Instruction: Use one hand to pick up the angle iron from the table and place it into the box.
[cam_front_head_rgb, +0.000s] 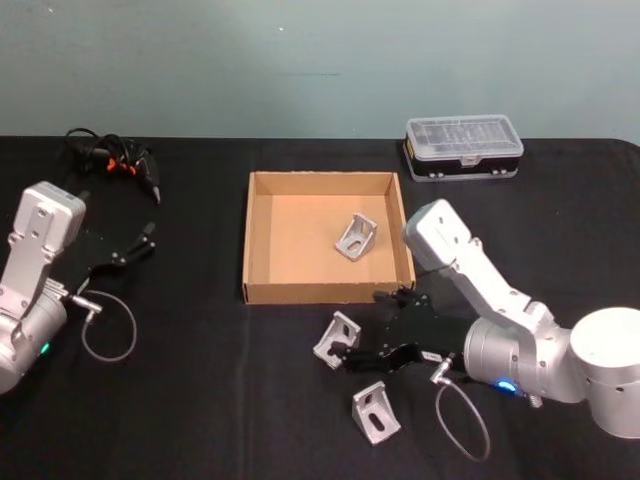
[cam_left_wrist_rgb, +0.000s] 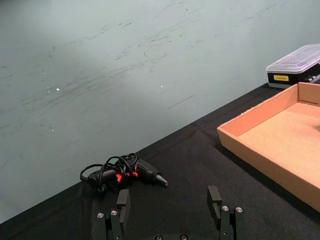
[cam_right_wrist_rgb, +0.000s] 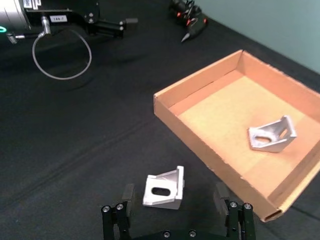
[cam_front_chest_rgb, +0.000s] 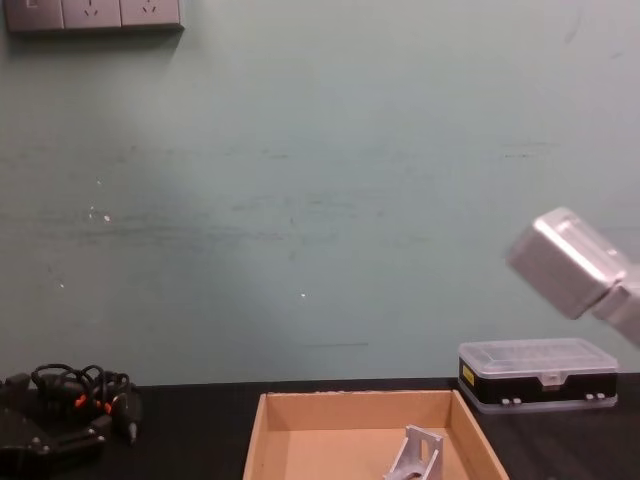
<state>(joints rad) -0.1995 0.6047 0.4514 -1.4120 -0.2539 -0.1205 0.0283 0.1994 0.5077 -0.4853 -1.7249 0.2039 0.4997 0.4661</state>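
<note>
Angle iron (cam_front_head_rgb: 337, 338) sits on the table (cam_front_head_rgb: 200, 400) just in front of the box (cam_front_head_rgb: 258, 290), near the middle of its front wall. Its slotted face is turned up toward the right wrist camera, and the slot runs across the gap from finger to finger. It's a stubby piece with no clear long axis. The right gripper (cam_right_wrist_rgb: 174, 196) is still above and just short of it with jaws spread wide, and neither finger looks to be touching. A second angle iron (cam_front_head_rgb: 376, 412) lies nearer the robot, just beside the arm. A third bracket (cam_front_head_rgb: 356, 237) rests tilted inside the box. The plastic case (cam_front_head_rgb: 463, 146) stands behind the box on the right, and a corded black tool (cam_front_head_rgb: 115, 160) lies far left. The left gripper (cam_left_wrist_rgb: 168, 197) hovers wide open at the left.
</note>
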